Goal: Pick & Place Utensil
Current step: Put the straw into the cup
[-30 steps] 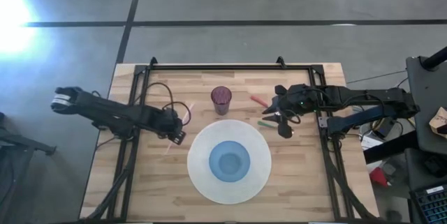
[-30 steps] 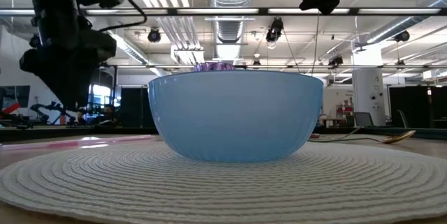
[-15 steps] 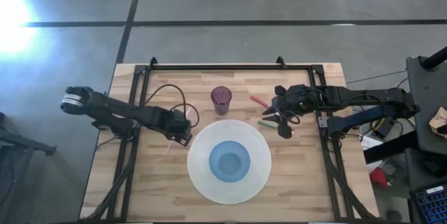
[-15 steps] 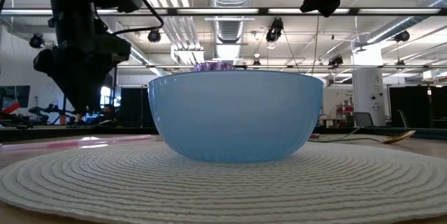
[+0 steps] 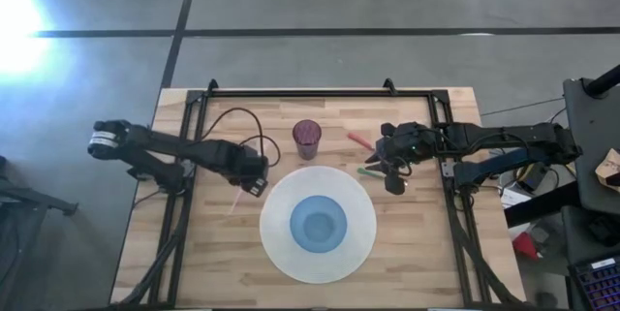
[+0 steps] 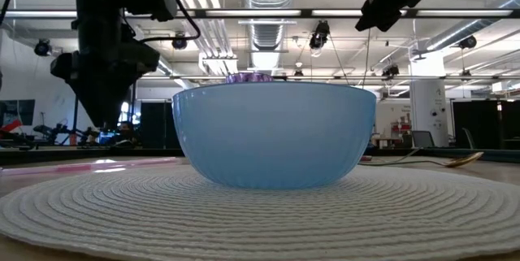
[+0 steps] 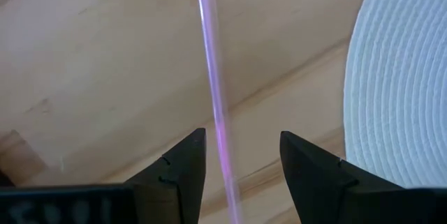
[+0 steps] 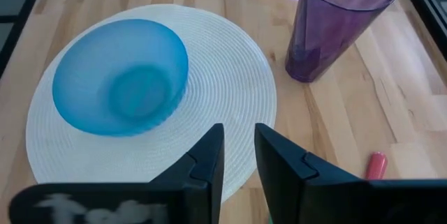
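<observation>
A thin pink stick (image 5: pixel 248 181) lies flat on the wooden table, left of the white round mat (image 5: pixel 281 253). My left gripper (image 5: pixel 256 187) hangs over it, open. In the left wrist view its fingers (image 7: pixel 183 160) stand on either side of the pink stick (image 7: pixel 213 77) without touching it. My right gripper (image 5: pixel 387 168) waits high over the table's right part, fingers a narrow gap apart (image 8: pixel 239 147), holding nothing. A red utensil (image 5: pixel 358 139) and a green one (image 5: pixel 370 170) lie beside it on the table.
A blue bowl (image 5: pixel 319 224) stands in the middle of the mat, with a purple cup (image 5: pixel 307 139) upright on the wood behind it. A black frame (image 5: pixel 320 91) runs along the table's far and side edges. Cables (image 5: pixel 228 127) trail near the left arm.
My left gripper has moved toward the table's right, nearer the mat's left rim, and stays open over the pink stick. The stick, bowl and cup have not moved.
</observation>
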Available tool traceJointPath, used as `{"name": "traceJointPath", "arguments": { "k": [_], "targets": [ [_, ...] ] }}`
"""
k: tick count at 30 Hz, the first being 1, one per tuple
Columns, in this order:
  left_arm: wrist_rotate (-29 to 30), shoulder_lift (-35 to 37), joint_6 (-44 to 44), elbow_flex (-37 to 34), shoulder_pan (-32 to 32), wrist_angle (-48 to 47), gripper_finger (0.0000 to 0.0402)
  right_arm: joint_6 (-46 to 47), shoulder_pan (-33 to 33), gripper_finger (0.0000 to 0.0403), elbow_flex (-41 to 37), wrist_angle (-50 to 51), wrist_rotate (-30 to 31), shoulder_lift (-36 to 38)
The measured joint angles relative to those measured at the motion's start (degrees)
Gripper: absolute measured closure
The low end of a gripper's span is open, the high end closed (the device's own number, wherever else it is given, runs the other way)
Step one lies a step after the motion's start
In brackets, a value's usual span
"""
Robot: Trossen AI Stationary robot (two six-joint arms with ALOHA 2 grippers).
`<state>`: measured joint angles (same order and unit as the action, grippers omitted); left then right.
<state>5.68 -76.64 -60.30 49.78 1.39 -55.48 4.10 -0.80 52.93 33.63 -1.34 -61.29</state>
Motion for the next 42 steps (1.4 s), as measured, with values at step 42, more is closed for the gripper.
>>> {"name": "traceJointPath", "arguments": {
  "k": [42],
  "targets": [
    [-1.19, -6.25, 0.25, -0.39, -0.05, 6.05, 0.0227, 0.23, 0.00, 0.0331, -0.02, -0.02, -0.01, 0.01]
  ]
}}
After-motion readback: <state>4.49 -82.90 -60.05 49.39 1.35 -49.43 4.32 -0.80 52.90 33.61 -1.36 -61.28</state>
